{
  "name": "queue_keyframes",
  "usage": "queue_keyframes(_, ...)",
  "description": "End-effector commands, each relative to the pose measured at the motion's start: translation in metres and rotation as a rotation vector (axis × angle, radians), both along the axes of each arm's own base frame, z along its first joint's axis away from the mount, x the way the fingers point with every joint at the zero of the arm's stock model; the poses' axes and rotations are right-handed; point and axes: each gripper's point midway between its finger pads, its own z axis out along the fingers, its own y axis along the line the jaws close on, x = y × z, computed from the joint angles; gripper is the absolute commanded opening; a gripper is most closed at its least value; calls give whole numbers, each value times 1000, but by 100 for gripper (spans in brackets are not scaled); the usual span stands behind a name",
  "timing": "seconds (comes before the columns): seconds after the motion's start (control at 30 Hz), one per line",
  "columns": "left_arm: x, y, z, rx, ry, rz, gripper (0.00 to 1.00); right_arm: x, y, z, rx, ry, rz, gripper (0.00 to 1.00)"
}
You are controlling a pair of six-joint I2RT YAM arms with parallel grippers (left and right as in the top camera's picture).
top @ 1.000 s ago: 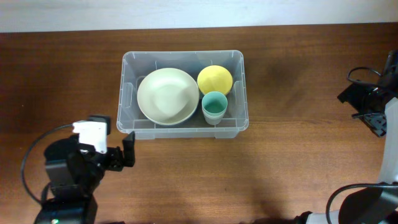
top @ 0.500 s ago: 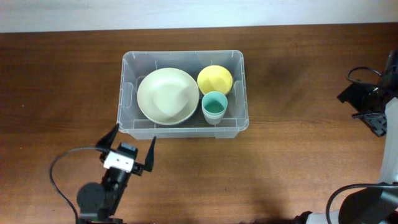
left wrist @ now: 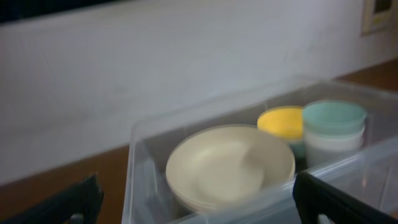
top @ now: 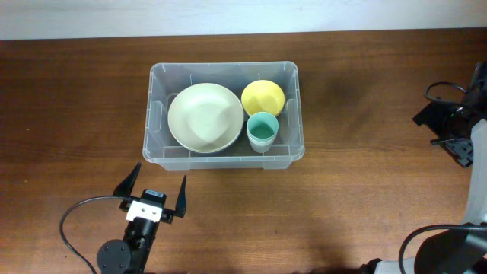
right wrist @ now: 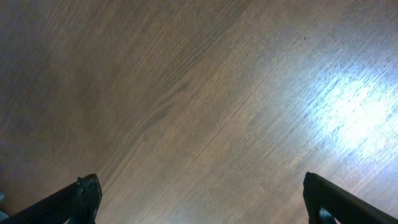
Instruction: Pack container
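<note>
The clear plastic container (top: 158,156) stands at the middle of the table. Inside it are a large cream bowl (top: 205,117), a yellow bowl (top: 262,97) and a teal cup (top: 262,131). My left gripper (top: 157,182) is open and empty, in front of the container's near left corner, fingers pointing at it. The left wrist view shows the container (left wrist: 140,168) with the cream bowl (left wrist: 230,165), yellow bowl (left wrist: 281,121) and teal cup (left wrist: 333,118) between my open fingers (left wrist: 199,208). My right gripper (right wrist: 202,199) is open over bare wood at the far right (top: 456,133).
The brown wooden table (top: 365,190) runs to a white wall at the back. Black cables lie by the right arm (top: 441,95) and loop from the left arm (top: 76,221).
My left arm has drawn back toward the table's near edge, away from the container, after swinging in from the left. The right arm has not moved.
</note>
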Motion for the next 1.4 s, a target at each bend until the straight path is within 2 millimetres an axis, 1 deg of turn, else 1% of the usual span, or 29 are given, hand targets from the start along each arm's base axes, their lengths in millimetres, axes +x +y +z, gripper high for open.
queue_keyframes(0.0, 1, 10, -9, 12, 23, 59, 100, 0, -1, -2, 2, 5, -6, 99)
queue_keyframes(0.1, 2, 12, -23, 16, 72, 69, 100, 0, -1, -2, 2, 5, -6, 99)
queue_keyframes(0.17, 2, 13, -35, 19, 116, 76, 100, 0, -1, -2, 2, 5, -6, 99)
queue_keyframes(0.2, 2, 14, -36, 19, 118, 83, 100, -1, -1, -2, 2, 5, -6, 99)
queue_keyframes(1.37, 2, 14, -36, 19, 117, 83, 100, 0, -1, -2, 2, 5, -6, 99)
